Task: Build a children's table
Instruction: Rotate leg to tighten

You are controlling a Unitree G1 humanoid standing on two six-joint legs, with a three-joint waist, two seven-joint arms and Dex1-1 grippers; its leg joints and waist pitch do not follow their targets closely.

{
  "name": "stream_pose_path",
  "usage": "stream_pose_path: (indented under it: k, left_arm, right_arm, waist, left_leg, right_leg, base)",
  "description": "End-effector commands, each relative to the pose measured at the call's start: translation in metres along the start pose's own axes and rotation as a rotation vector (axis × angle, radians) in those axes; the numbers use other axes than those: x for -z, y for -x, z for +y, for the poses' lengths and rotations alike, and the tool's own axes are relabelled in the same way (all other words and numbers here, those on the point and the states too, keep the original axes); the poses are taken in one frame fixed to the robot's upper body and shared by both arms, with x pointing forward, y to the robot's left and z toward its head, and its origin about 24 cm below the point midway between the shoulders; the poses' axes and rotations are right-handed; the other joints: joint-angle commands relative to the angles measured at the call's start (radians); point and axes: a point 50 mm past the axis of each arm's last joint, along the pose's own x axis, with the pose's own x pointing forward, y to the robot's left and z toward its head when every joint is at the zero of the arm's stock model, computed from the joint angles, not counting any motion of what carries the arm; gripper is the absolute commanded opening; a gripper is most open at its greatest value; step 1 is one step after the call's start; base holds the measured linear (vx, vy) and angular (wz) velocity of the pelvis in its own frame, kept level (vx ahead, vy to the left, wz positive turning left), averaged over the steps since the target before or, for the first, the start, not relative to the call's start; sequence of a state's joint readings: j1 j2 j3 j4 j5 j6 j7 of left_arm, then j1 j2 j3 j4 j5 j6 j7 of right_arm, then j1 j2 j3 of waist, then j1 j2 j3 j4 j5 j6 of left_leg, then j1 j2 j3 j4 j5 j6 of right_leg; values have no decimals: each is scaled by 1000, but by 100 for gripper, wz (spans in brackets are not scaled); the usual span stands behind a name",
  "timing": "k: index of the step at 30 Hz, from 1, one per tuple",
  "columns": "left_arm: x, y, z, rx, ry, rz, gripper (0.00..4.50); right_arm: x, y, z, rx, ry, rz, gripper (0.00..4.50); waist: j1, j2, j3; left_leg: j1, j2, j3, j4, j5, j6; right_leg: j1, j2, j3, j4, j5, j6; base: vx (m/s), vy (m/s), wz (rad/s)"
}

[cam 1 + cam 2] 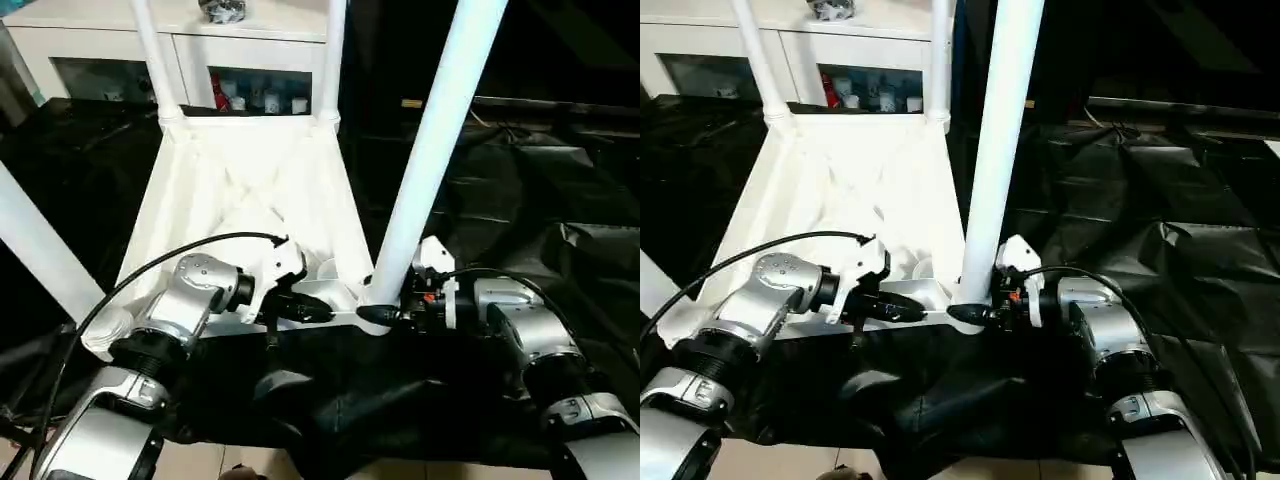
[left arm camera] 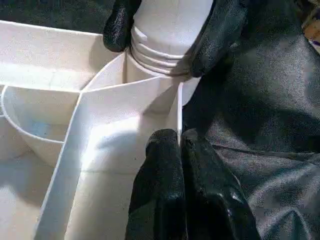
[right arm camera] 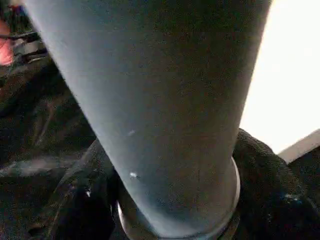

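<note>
The table top [image 1: 250, 190] lies upside down on the black sheet [image 1: 500, 200], ribbed underside up, so its corner sockets face upward and can take legs. I use it as landmark. Its long axis runs away from me toward the white cabinet [image 1: 100, 45] beyond its far edge.

Two far legs [image 1: 152, 55] already stand upright in the far corner sockets. A third leg [image 1: 30, 245] rises at the near-left corner and leans outward as I see it.

The fourth leg [image 1: 432, 140] stands in the near-right corner socket, long axis near vertical, thick end down, upper part tilting slightly away from the top's centre. The wrist view shows thread ridges above the socket rim, so I judge it not yet fully seated.

My right pincer [image 1: 378, 314] is clamped round this leg's base just above the socket, one finger on each side, presumably to turn or steady it.

My left pincer [image 1: 308, 308] sits at the near edge just beside that socket, fingers [image 2: 165, 160] closed together on the thin near-edge wall, which I read as bracing the top against rotation.
</note>
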State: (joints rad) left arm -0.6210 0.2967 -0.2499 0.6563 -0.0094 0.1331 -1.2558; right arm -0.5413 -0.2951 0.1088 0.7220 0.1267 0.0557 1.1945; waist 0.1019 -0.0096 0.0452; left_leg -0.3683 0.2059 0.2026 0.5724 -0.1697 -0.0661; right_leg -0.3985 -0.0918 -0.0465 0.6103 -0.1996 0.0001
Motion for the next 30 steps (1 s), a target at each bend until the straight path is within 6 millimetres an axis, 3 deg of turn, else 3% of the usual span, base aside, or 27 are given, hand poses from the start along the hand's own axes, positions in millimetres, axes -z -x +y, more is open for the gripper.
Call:
stream_pose_path:
  k: [1,4,6,8,9,12,13,14,17,19,23,28,30]
  left_arm:
    - [-17,-16,3,-42,-19,-34,0]
    - [-20,-27,4,-109,10,-55,0]
    - [-24,-35,4,-151,36,-76,0]
    - [-27,-40,4,-184,51,-89,0]
    - [-31,-49,4,-240,72,-104,0]
    - [-35,-55,2,-244,77,-114,0]
    - [-37,-58,0,-232,80,-125,0]
    - [-38,-60,-2,-226,82,-132,0]
    - [-38,-59,-4,-205,67,-129,0]
    - [-34,-54,-4,-183,41,-107,0]
    - [-28,-44,-3,-138,16,-78,0]
    - [-20,-29,-2,-77,-8,-39,0]
    - [-18,-21,-1,-42,-22,-19,0]
  right_arm:
    - [14,-19,7,16,-72,32,269]
    - [18,-28,-4,236,-114,40,269]
    - [21,-34,-6,324,-164,47,268]
    - [23,-38,-7,382,-201,54,268]
    - [26,-46,-9,492,-270,79,268]
    - [25,-54,-6,497,-262,72,268]
    - [23,-59,-2,467,-245,54,338]
    - [21,-63,0,449,-236,41,338]
    - [17,-67,3,401,-245,11,344]
    - [13,-64,3,368,-173,8,381]
    - [7,-55,4,274,-70,-30,381]
    - [5,-39,6,125,-9,-28,381]
    - [5,-30,7,49,0,-15,381]
  waist:
    - [-7,-1,-52]
    - [-21,-3,-48]
    - [-30,-3,-47]
    - [-39,-4,-47]
    - [-44,-3,-46]
    - [-51,-4,-46]
    - [-51,-4,-46]
    - [-51,-4,-46]
    - [-50,0,-48]
    - [-50,1,-49]
    - [-48,1,-53]
    - [-39,4,-62]
    - [-33,3,-62]
  left_leg:
    - [17,30,-12,-68,-267,20]
    - [21,28,-18,-74,-323,-11]
    - [13,25,-25,-78,-333,-21]
    - [17,25,-25,-77,-343,-20]
    - [19,23,-24,-75,-357,-16]
    - [17,21,-26,-75,-369,-14]
    - [19,20,-24,-74,-381,-8]
    - [19,20,-25,-74,-381,-5]
    - [17,23,-25,-76,-372,0]
    - [15,23,-24,-77,-373,0]
    - [11,23,-22,-74,-331,14]
    - [8,24,-14,-61,-212,64]
    - [6,25,-12,-58,-188,81]
  right_leg:
    - [37,-49,32,-77,-204,-240]
    - [30,-54,34,-91,-337,-205]
    - [36,-54,30,-95,-398,-174]
    - [30,-52,31,-99,-405,-165]
    - [26,-52,33,-102,-413,-167]
    - [24,-51,30,-108,-451,-150]
    - [21,-50,30,-112,-456,-144]
    - [21,-50,31,-112,-453,-144]
    - [22,-48,32,-107,-404,-155]
    - [24,-46,32,-103,-367,-168]
    - [31,-47,33,-95,-285,-190]
    - [43,-40,31,-67,-39,-263]
    - [48,-38,28,-62,7,-282]
  base:
    - [0,0,0]
    - [0,0,0]
    - [0,0,0]
    - [0,0,0]
    - [0,0,0]
    - [0,0,0]
    - [0,0,0]
    - [0,0,0]
    - [0,0,0]
    - [0,0,0]
    - [0,0,0]
    - [0,0,0]
    - [0,0,0]
